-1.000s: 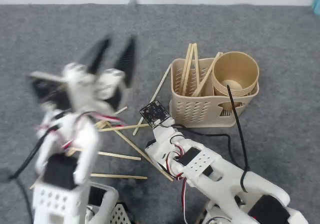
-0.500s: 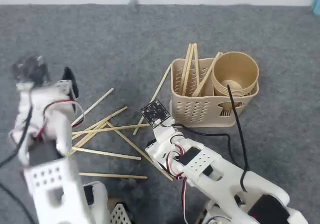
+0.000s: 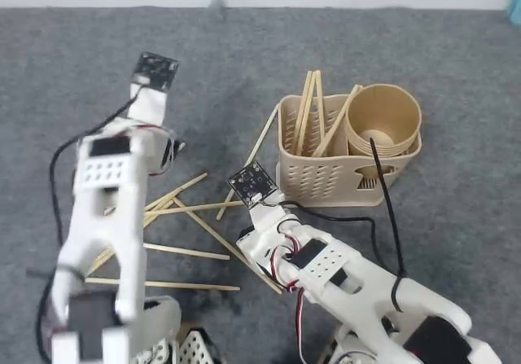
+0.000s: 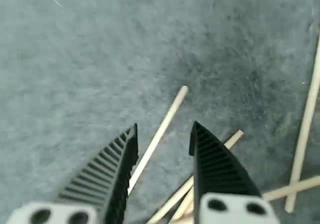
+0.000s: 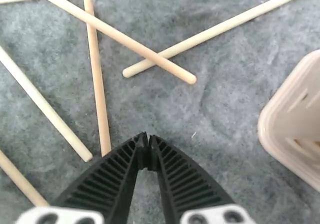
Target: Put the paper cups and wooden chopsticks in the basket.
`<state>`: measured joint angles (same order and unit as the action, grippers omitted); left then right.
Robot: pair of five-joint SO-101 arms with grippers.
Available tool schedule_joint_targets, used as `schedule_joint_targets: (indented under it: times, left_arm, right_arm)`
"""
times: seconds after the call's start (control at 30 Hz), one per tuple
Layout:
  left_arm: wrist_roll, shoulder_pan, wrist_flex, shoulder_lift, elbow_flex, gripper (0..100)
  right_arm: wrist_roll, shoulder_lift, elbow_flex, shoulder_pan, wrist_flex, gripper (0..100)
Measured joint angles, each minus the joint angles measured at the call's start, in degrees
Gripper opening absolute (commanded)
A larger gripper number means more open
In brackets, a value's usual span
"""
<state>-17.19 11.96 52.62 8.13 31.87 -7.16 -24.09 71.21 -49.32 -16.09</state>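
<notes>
A grey felt mat point(image 3: 244, 54) covers the table, seen from above. A beige slotted basket point(image 3: 326, 177) stands at right of centre. Stacked paper cups point(image 3: 383, 120) sit upright in its right half, and several chopsticks point(image 3: 309, 111) stand tilted in its left half. A black cable point(image 3: 389, 209) crosses in front of the cups.

More chopsticks point(image 3: 191, 209) lie scattered and crossing on the mat, left of the basket and between the 2 arms. 1 long chopstick point(image 3: 256, 148) slants from the heap up to the basket's left wall.

The left arm point(image 3: 106, 201) stretches over the heap's left side. The left gripper point(image 4: 164, 134) is open and holds nothing. It hangs above the mat, with 1 chopstick point(image 4: 170, 114) lying below the gap between its fingers.

The right arm point(image 3: 326, 266) lies low, in front of the basket. The right gripper point(image 5: 148, 139) is closed with its tips together, holding nothing. It points at bare mat, with crossed chopsticks point(image 5: 115, 33) just beyond it and the basket's corner point(image 5: 295, 129) near its side.
</notes>
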Motion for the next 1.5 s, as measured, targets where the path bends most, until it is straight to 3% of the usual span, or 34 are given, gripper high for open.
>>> schedule_joint_targets:
  times: [0.3,0.53,0.63,0.77,1.27,1.5]
  left_arm:
    - [-0.09,-0.70,6.07,-26.11,-19.78,16]
    - [-0.18,-0.70,8.35,-37.45,-30.15,16]
    - [-0.18,-0.70,8.79,-38.15,-31.03,14]
    - [-0.09,-1.23,9.67,-38.15,-31.12,1]
    - [-0.26,-2.02,18.73,-37.98,-34.73,1]
    - [0.00,-0.70,19.16,-29.54,-36.13,1]
  right_arm:
    - [0.00,0.00,0.00,0.00,0.00,0.8]
    - [0.00,0.00,0.00,0.00,0.00,0.8]
    - [0.00,0.00,0.00,0.00,0.00,0.8]
    - [0.00,0.00,0.00,0.00,0.00,0.8]
    - [0.00,0.00,0.00,0.00,0.00,0.8]
    - [0.00,0.00,0.00,0.00,0.00,0.8]
